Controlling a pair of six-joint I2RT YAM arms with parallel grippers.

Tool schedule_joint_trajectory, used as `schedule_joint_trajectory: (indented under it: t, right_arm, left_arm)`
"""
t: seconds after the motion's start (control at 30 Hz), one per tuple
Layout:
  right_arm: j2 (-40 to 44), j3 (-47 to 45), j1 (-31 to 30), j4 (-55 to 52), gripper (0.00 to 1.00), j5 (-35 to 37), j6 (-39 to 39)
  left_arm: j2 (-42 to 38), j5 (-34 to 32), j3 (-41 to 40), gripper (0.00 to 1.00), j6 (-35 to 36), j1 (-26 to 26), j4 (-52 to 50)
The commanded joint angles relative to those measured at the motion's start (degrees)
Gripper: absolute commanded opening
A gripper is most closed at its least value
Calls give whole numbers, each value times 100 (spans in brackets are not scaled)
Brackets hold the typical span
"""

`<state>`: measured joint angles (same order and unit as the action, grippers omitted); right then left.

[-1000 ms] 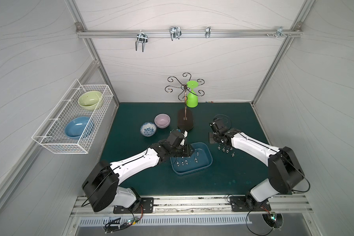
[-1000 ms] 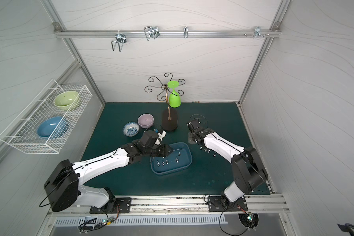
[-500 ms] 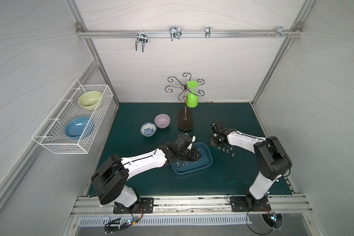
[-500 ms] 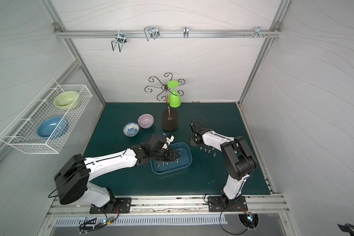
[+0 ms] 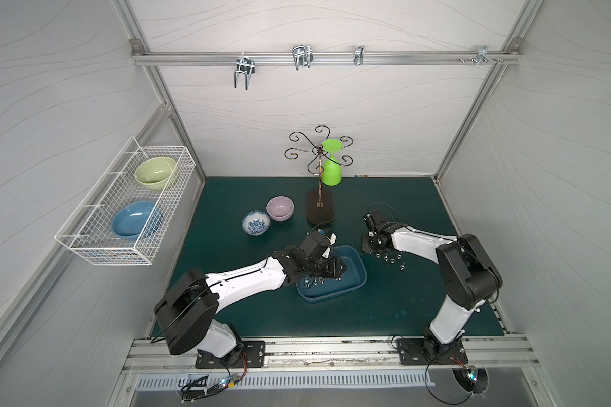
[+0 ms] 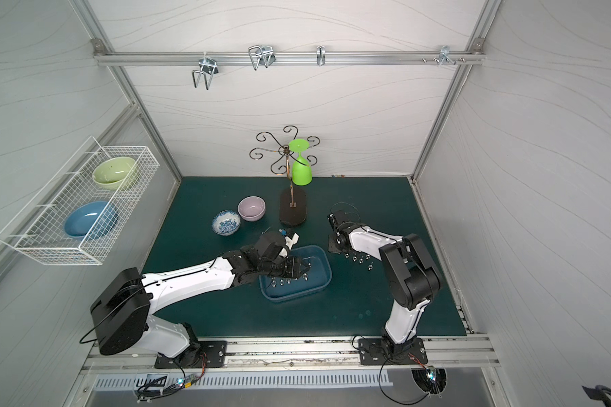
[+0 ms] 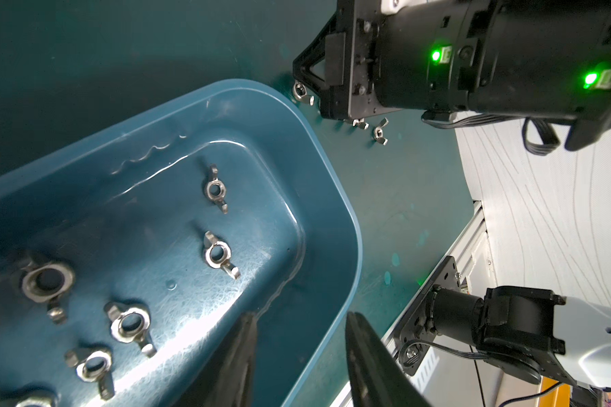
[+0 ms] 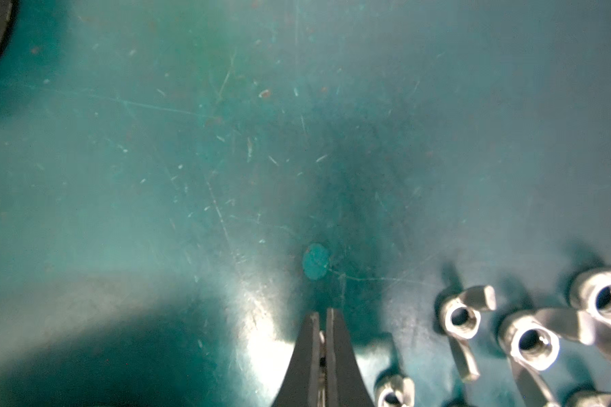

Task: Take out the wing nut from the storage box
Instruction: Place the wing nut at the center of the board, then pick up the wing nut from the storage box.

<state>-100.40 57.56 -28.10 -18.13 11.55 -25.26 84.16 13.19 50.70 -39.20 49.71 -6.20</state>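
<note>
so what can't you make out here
Count of wing nuts inside the storage box: the left wrist view's edge cuts the box off; in both top views the left arm covers part.
Whether the shut right hand pinches anything: the slit between its tips is too thin in the right wrist view.
Number of loose wing nuts on the mat: blurred and cut off there, too small in a top view.

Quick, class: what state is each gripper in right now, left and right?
Left gripper: open, empty, over the storage box.
Right gripper: shut, nothing visibly held, beside wing nuts on the mat.
</note>
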Motion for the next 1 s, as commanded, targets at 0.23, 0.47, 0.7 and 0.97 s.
schedule_joint_trajectory:
  t: [0.23, 0.47, 0.7, 0.97]
  right_arm:
    - [93, -96, 24, -68, 16, -48, -6]
    - [772, -58, -330, -229, 20, 223, 99]
    - [1450, 121, -1769, -778, 22, 525, -39]
    - [752, 345, -3054, -166, 32, -117, -507]
  left_arm:
    - [-221, -198, 3, 46, 123, 0, -35]
    - [-485, -536, -34, 46, 235, -1, -269]
    - [-1248, -1040, -605, 48, 132, -662, -641]
    - [-2409, -854, -1815, 49, -565, -2056, -811]
